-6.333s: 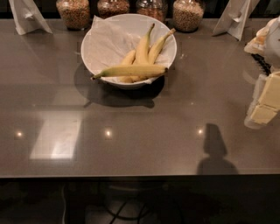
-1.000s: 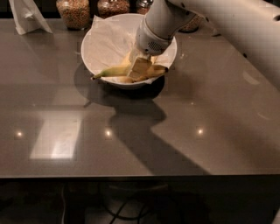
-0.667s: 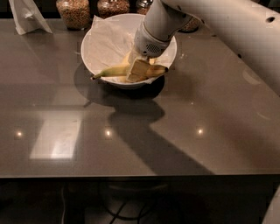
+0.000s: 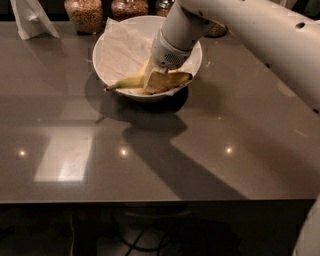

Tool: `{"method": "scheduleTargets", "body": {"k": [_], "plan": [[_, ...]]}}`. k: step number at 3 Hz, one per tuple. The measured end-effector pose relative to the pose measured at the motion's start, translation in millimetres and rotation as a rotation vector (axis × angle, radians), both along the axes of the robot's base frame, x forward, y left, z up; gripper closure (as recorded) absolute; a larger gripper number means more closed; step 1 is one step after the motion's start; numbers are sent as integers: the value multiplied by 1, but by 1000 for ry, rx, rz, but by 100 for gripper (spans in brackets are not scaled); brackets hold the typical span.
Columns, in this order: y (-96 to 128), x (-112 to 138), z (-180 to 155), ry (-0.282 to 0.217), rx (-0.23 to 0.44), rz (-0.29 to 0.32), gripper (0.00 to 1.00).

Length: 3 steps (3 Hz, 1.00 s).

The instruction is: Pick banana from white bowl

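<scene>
The white bowl (image 4: 101,66), lined with crumpled white paper, stands at the back middle of the dark table. Several yellow bananas (image 4: 126,83) lie in its front half, one with its stem pointing left over the rim. My gripper (image 4: 154,81) reaches down into the bowl from the upper right and sits right on the bananas. The thick white arm (image 4: 240,25) hides the bowl's right back part and most of the bananas there.
Glass jars of grains (image 4: 84,13) stand in a row behind the bowl. A white folded paper stand (image 4: 31,20) is at the back left. The table's front edge (image 4: 150,201) runs across the lower part of the view.
The arm came in from the right edge and the gripper went down into the bowl onto the bananas. Over the last second it has hardly moved.
</scene>
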<state>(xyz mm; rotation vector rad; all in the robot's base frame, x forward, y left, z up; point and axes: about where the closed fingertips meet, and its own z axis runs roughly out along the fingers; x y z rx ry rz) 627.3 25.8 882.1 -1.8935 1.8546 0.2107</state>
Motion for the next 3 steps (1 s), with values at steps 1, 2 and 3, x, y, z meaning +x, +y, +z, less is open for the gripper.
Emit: {"method": "scheduleTargets", "body": {"k": [1, 2, 3], "plan": [[3, -2, 7, -15, -5, 14, 93], [2, -6, 26, -45, -25, 29, 100], [-9, -16, 54, -82, -46, 32, 100]]}}
